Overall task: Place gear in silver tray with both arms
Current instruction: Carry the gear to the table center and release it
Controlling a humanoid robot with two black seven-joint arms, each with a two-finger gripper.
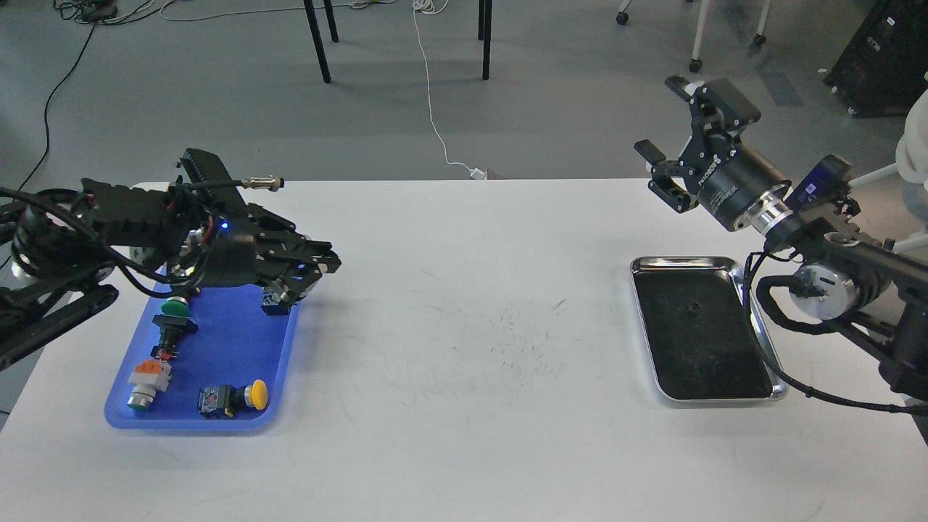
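The silver tray point(777, 373) lies on the right of the white table. A tiny dark round piece that looks like the gear point(694, 307) lies on its dark bottom. My right gripper point(661, 116) is open and empty, raised above the table's far edge behind the tray. My left gripper point(326, 264) hangs over the far right corner of the blue tray point(232, 348). Its fingertips look drawn together, and I cannot make out anything between them.
The blue tray holds a green push-button point(174, 308), an orange-and-white one point(147, 378), a yellow one point(235, 397) and a switch block point(272, 303) partly under my left gripper. The white table point(471, 377) has scuff marks in the middle. Chair legs and cables lie beyond it.
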